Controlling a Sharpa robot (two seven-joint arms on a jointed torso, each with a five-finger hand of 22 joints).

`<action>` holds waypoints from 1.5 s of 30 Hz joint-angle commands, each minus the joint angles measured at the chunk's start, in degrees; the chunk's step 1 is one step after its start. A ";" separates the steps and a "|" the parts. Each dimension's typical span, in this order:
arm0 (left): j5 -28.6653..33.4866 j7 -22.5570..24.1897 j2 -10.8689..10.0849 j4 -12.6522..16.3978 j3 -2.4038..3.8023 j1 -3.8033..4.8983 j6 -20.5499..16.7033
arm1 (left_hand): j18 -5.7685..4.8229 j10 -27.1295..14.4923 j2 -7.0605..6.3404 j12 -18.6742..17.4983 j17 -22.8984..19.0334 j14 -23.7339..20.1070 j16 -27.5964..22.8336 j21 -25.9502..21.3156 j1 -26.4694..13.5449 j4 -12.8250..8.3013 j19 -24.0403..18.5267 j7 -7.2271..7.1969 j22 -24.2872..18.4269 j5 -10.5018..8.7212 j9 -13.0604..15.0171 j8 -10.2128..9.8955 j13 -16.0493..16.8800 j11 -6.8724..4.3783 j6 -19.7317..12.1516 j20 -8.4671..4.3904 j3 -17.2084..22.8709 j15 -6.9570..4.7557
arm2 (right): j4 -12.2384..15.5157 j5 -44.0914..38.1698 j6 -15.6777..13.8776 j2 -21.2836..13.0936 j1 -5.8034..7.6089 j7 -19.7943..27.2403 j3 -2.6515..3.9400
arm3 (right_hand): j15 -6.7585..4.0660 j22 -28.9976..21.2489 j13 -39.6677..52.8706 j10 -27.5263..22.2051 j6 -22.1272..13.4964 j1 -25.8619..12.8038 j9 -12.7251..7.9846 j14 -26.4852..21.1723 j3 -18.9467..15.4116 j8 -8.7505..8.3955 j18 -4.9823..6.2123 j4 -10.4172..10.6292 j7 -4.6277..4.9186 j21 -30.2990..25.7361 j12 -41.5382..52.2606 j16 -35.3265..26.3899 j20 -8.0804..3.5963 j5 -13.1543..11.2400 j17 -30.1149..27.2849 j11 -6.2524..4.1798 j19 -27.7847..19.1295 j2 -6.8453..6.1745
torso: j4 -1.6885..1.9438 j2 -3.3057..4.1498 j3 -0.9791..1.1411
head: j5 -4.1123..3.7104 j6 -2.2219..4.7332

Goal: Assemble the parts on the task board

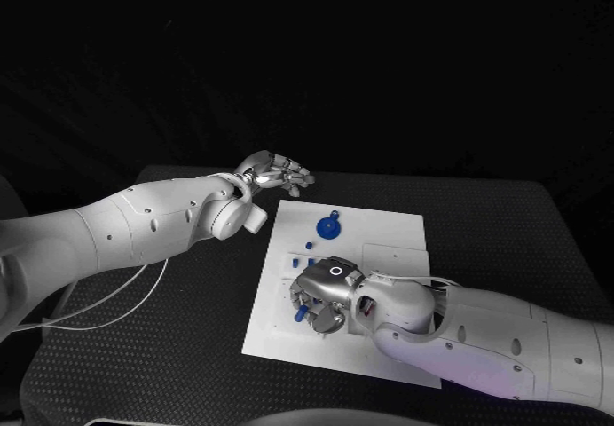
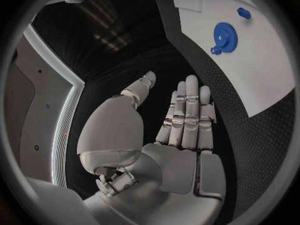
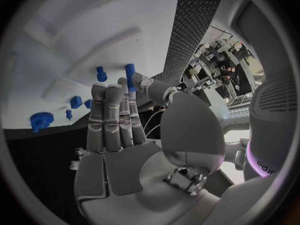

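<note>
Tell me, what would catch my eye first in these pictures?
The white task board in the middle of the black table, with a blue gear near its far end. The right robot hand is over the board, a blue peg at its fingertips. The left robot hand is off the board's far left corner, holding nothing.

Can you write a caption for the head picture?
Right hand over the white task board; left hand open beyond it.
</note>
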 commanded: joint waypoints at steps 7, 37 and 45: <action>0.35 0.39 0.15 0.28 0.04 0.06 0.77 | 0.43 -0.36 0.67 0.27 0.12 -0.05 -0.37 -0.40 -0.04 0.39 -0.20 -0.14 0.12 -0.04 -0.08 0.23 -0.09 -0.06 -0.41 0.02 0.10 0.16 | -0.72 -4.05 2.95 1.36 -0.39 -1.35 -0.96 | -0.40 1.11 0.10 0.17 0.37 0.02 1.82 -0.11 0.10 0.12 0.78 -0.56 -0.11 0.32 -0.14 0.27 -0.08 0.34 0.11 0.10 0.06 0.53 | 0.12 0.03 -0.05 | -0.20 0.00; 0.36 0.04 -0.23 0.28 0.03 0.07 0.97 | 0.42 -0.40 0.60 0.28 0.23 -0.06 -0.46 -0.49 -0.11 0.50 -0.20 -0.13 0.19 -0.06 -0.11 0.27 -0.12 -0.04 -0.47 0.04 0.03 0.17 | -0.91 -1.66 -3.40 0.65 -0.78 -3.06 -1.09 | 3.71 1.04 -3.02 -11.42 -8.96 -3.18 -0.98 -2.25 -5.96 -6.63 0.78 -3.39 4.18 -0.41 -5.04 -0.94 1.45 0.64 -0.43 4.37 -3.21 -4.96 | -0.01 -0.01 0.02 | -0.51 0.20; 0.36 0.00 -0.35 0.18 0.03 0.07 0.98 | 0.42 -0.42 0.58 0.28 0.25 -0.06 -0.48 -0.51 -0.12 0.52 -0.20 -0.12 0.21 -0.07 -0.12 0.28 -0.13 -0.04 -0.49 0.04 0.02 0.18 | 0.82 -1.58 -6.62 -1.27 -0.40 -3.46 -1.04 | 4.29 1.05 -4.21 -13.66 -10.82 -3.44 -1.61 -2.79 -7.32 -7.45 0.78 -4.75 4.93 -0.47 -4.68 -0.62 1.68 0.54 -0.27 4.99 -3.69 -5.15 | -0.07 -0.03 0.01 | -0.65 0.43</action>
